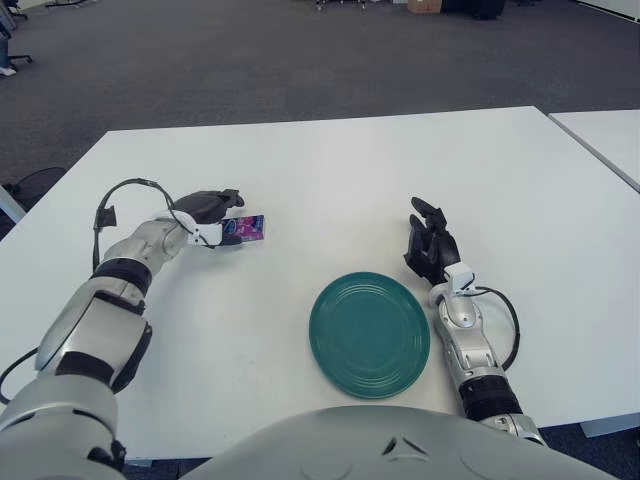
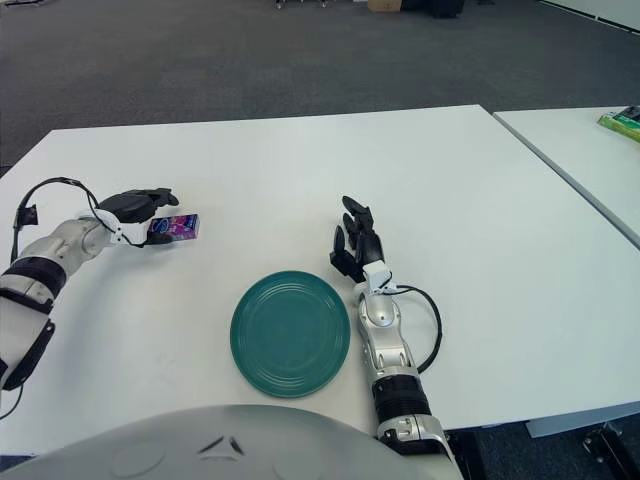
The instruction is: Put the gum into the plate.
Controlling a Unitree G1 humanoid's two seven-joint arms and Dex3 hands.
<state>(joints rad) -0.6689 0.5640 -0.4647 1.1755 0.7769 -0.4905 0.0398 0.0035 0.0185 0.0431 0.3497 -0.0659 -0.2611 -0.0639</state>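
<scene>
Left eye view: the left robot hand (image 1: pixel 212 207) is low over the white worktop (image 1: pixel 330 170), at the left end of the gum pack (image 1: pixel 244 229). Its dark fingers (image 1: pixel 226 198) curl over and around that end of the pack, with one finger above and one below; the hand is still open, not yet closed on the gum. The gum pack is a small purple box lying flat on the worktop, long side roughly left to right, well apart from the plate (image 1: pixel 369 334).

The green plate sits near the front edge of the worktop, right of centre, with nothing on it.

The right robot hand (image 1: pixel 430 245) shows just beyond the plate's right rim, fingers relaxed and partly extended, pointing away from the robot and holding nothing.

Right eye view: a second white worktop (image 2: pixel 590 160) stands to the right, carrying a green item (image 2: pixel 622 121) at its far edge.
</scene>
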